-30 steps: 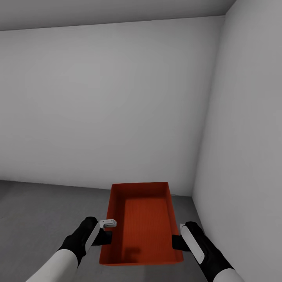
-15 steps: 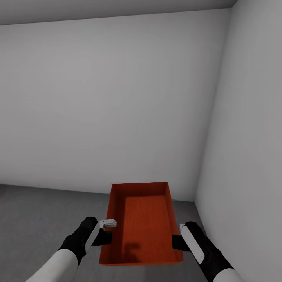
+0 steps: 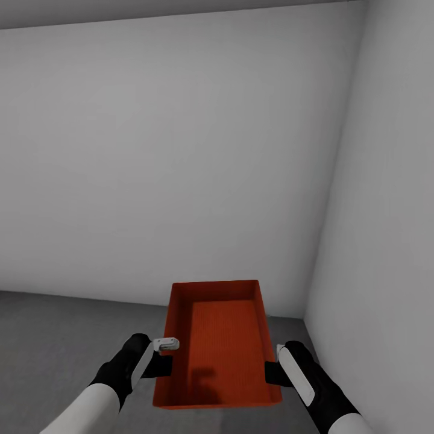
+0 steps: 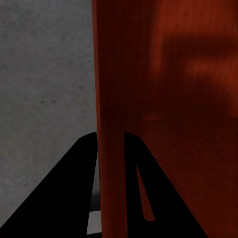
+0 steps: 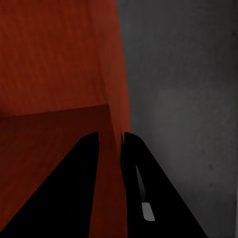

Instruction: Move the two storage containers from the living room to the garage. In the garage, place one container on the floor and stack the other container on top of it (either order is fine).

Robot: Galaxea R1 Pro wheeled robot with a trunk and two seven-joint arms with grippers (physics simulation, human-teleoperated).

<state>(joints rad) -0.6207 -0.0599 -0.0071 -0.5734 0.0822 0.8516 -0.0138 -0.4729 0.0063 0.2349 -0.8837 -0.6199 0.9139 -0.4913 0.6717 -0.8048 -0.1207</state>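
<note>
Both my pincers are clamped on one bin, carried in front of me above the floor. My left pincer grips the bin's left wall: in the left wrist view that pincer has one black finger outside the orange-red wall and the other inside, the wall pinched between them. My right pincer holds the right wall the same way; in the right wrist view that pincer straddles the wall, one finger over the bin's inside and the other on the outer side, above the grey concrete.

From my head view the bin runs lengthwise away from me, its open top up, level, with its ribbed bottom in sight and a soft shadow near my end of it. Nothing lies inside it. My grips sit toward the near end of the long walls, roughly opposite each other. My forearms come in from the lower corners, white sleeves ending in black wrists.

Ahead stands a plain grey-white wall, meeting another wall on my right in a corner. The bin's far end points toward the wall ahead, left of the foot of that corner. Below it the floor is dark grey, matte and speckled, and the bin does not touch it.
</note>
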